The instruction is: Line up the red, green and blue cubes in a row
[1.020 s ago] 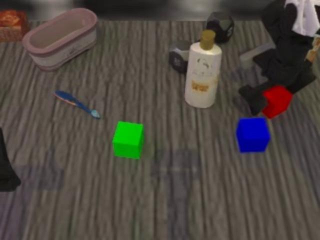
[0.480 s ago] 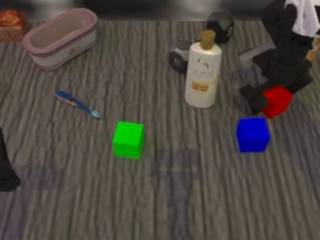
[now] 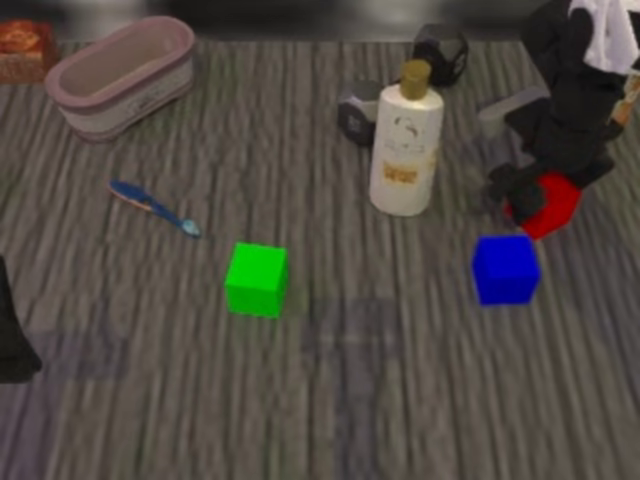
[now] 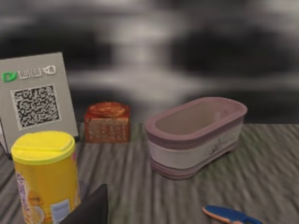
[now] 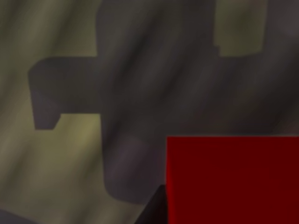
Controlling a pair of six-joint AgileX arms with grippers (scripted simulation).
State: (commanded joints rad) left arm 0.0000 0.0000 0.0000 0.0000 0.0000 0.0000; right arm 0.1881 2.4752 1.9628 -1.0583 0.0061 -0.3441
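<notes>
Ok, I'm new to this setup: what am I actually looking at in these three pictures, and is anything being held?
You see a table with two robot arms. The top view looks down at a slant. The right hand is down around the red cube at the table's right; its fingers seem closed on it, and the cube has not clearly left the table. The blue cube sits just in front of it, the green cube near the middle. Also there: a lotion bottle, a toothbrush and a pink tub. The left arm is parked at the left edge. Each wrist view comes from a camera on that arm; the right one shows the red cube close up.
</notes>
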